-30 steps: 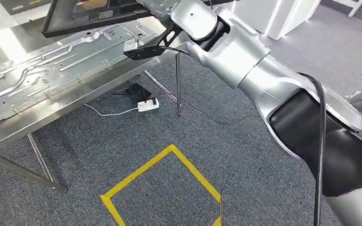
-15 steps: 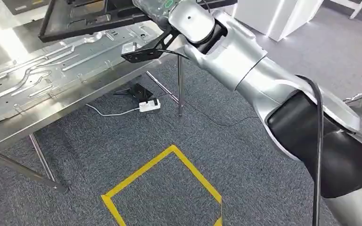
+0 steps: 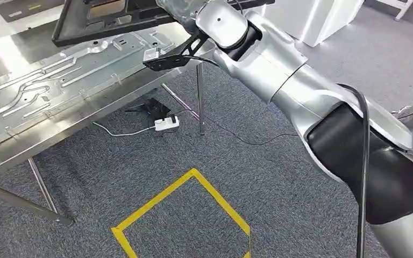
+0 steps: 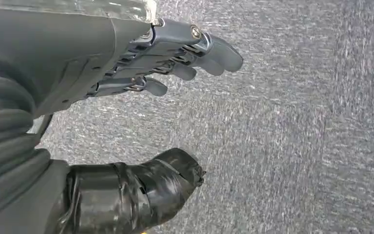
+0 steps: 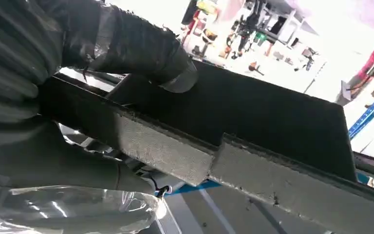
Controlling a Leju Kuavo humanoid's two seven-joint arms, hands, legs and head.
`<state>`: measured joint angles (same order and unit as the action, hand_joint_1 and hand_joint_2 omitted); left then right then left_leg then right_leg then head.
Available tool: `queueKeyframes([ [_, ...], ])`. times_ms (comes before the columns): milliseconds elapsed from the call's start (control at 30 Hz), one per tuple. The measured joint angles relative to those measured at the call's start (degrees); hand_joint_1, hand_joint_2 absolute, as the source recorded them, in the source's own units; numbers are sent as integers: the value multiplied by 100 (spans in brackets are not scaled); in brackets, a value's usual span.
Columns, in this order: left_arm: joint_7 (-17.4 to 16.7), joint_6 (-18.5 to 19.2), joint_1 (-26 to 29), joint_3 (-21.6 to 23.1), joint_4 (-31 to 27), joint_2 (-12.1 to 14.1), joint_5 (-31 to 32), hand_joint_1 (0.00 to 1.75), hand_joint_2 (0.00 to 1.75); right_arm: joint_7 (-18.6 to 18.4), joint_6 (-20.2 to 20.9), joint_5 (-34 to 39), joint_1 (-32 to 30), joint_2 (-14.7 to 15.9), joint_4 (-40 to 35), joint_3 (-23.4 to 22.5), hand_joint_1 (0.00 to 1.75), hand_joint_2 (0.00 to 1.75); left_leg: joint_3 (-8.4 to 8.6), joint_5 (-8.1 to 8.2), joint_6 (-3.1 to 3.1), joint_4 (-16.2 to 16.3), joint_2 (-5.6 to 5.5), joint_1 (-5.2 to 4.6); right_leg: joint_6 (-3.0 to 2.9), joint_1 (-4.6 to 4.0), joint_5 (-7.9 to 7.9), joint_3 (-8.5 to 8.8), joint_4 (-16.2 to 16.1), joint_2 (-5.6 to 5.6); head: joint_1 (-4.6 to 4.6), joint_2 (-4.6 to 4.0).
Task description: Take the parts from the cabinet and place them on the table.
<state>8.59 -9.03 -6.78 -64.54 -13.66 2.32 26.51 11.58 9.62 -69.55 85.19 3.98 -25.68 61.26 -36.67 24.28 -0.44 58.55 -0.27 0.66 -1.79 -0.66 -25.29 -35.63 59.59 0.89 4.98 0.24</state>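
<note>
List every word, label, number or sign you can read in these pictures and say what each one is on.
None can be read.
Black part held by the right robot hand: no legible print on it.
Stamped metal panel on the table: raised ribs and holes, no text.
Yellow tape outline on the carpet: a floor marking without words.
White power strip: too small to tell.
Background shelves in the right wrist view: too blurred to read.

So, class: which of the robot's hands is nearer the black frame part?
Right. The right hand grips the black frame part above the table; the left hand hangs open over grey carpet.
</note>
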Motion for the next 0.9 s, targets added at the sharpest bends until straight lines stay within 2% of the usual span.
queueKeyframes([
  [67, -18, -31, 3, -6, 0, 0, -4, 0, 175, 4, 0, -2, -20, 0, 0, 0, 175, 175, -12, 10, 20, 0, -8, -22, 60, 21, 9, 5, -39, 0, -9, 0],
  [100, -17, -44, 4, -9, 0, 0, -7, 0, 175, 4, 0, -2, -22, 0, 2, 0, 175, 175, 19, -14, 64, -55, -1, 4, 94, 18, -9, 13, -34, 3, 0, 0],
  [167, -22, -44, 3, -15, 0, -9, -7, 0, 175, 2, 0, -6, -24, 17, 4, 0, 175, 175, 99, -21, 104, -125, 5, 24, 146, 26, -180, -104, 233, -25, 9, 0],
  [200, -22, -37, 1, -15, 0, -9, -4, 0, 175, 0, -2, -11, -22, 26, 7, 0, 175, 175, 121, 2, 151, -124, 9, 23, 168, 33, -371, -320, 664, -24, 28, 0],
  [267, -22, -31, -9, -15, 0, -9, 0, 0, 175, 4, -2, -11, -66, 24, 7, 0, 175, 175, 165, 39, 184, -121, 14, 17, 205, 64, -627, -804, 1528, -25, 24, 0],
  [300, -24, -28, -10, -15, 0, -11, 7, 0, 175, 7, 0, -13, -92, 33, 11, 0, 175, 175, 185, 60, 188, -113, 13, 20, 218, 86, -601, -939, 1701, -27, 20, 0],
  [333, -24, -28, -8, -17, 0, -11, 11, 0, 175, 4, 0, -17, -112, 39, 18, 0, 175, 175, 210, 85, 176, -105, 3, 27, 233, 110, -442, -943, 1606, -30, 22, 0],
  [367, -26, -37, 1, -20, 0, -11, 13, 0, 175, 4, 0, -20, -113, 46, 24, 0, 175, 175, 234, 120, 161, -86, -8, 35, 239, 131, -201, -833, 1284, -33, 24, 0],
  [433, -26, -37, 1, -22, 0, -11, 13, 0, 175, 2, 0, -24, -93, 50, 24, 0, 175, 175, 276, 210, 111, -12, -23, 52, 240, 157, 327, -430, 343, -42, 28, 0],
  [467, -31, -37, 3, -24, 0, -11, 13, 0, 175, 2, -2, -24, -85, 50, 24, 0, 175, 175, 247, 258, 62, 21, -26, 37, 236, 145, 238, -313, 209, -36, 17, 0],
  [500, -42, -39, -9, -26, 0, -11, 20, 0, 175, 9, -4, -24, -74, 44, 20, 0, 175, 175, 217, 277, 27, 74, -30, 20, 205, 121, 208, -301, 93, -23, 1, 2],
  [567, -48, -46, -7, -31, 0, -18, 31, 0, 175, 9, -4, -26, -86, 44, 24, 0, 175, 175, 214, 257, -18, 26, -31, 62, 166, 74, 199, -322, 115, -15, 11, 0],
  [600, -57, -48, -8, -35, 0, -17, 31, 0, 175, 9, -4, -26, -83, 44, 24, 0, 175, 175, 227, 266, -47, 24, -31, 67, 136, 74, 204, -310, 94, -14, 7, 0],
  [633, -59, -54, 1, -39, 0, -17, 33, 0, 175, 7, -9, -26, -82, 48, 24, 0, 175, 175, 213, 326, -78, 18, -23, 79, 87, 118, 206, -239, 25, -20, 15, 0],
  [667, -63, -59, 3, -39, 0, -17, 44, 0, 175, 0, -9, -33, -74, 48, 24, 0, 175, 175, 178, 412, -94, 196, 2, 79, 68, 113, 200, -205, 7, -23, -18, 0],
  [700, -66, -61, -9, -42, 0, -15, 46, 0, 175, 0, -11, -35, -52, 46, 22, 0, 175, 175, -9, 570, -109, 564, 0, 75, 45, 114, 187, -195, 6, -23, -39, 0],
  [767, -72, -66, -20, -42, 0, -15, 50, 0, 175, 7, -11, -42, -61, 39, 22, 0, 175, 175, -521, 842, -130, 1445, -1, 74, 6, 94, 162, -167, 9, -20, -35, 0],
  [800, -83, -63, -17, -42, 0, -20, 50, 0, 175, 9, -11, -44, -81, 39, 22, 0, 175, 175, -702, 839, -126, 1683, 0, 74, -14, 78, 147, -153, 10, -15, -37, 0],
  [833, -85, -59, -11, -44, 0, -20, 50, 0, 175, 9, -11, -46, -98, 39, 22, 0, 175, 175, -747, 715, -115, 1649, 0, 74, -16, 63, 130, -134, 14, -8, -35, 0],
  [867, -85, -57, -11, -44, 0, -17, 50, 0, 175, 9, -11, -55, -104, 39, 22, 0, 175, 175, -675, 495, -95, 1390, 0, 70, -13, 53, 110, -113, 21, -2, -35, 0],
  [900, -85, -57, -11, -46, 0, -15, 52, 0, 175, 7, -11, -57, -102, 39, 22, 0, 175, 175, -490, 207, -68, 929, 0, 59, -13, 48, 86, -83, 28, 2, -35, 0],
])
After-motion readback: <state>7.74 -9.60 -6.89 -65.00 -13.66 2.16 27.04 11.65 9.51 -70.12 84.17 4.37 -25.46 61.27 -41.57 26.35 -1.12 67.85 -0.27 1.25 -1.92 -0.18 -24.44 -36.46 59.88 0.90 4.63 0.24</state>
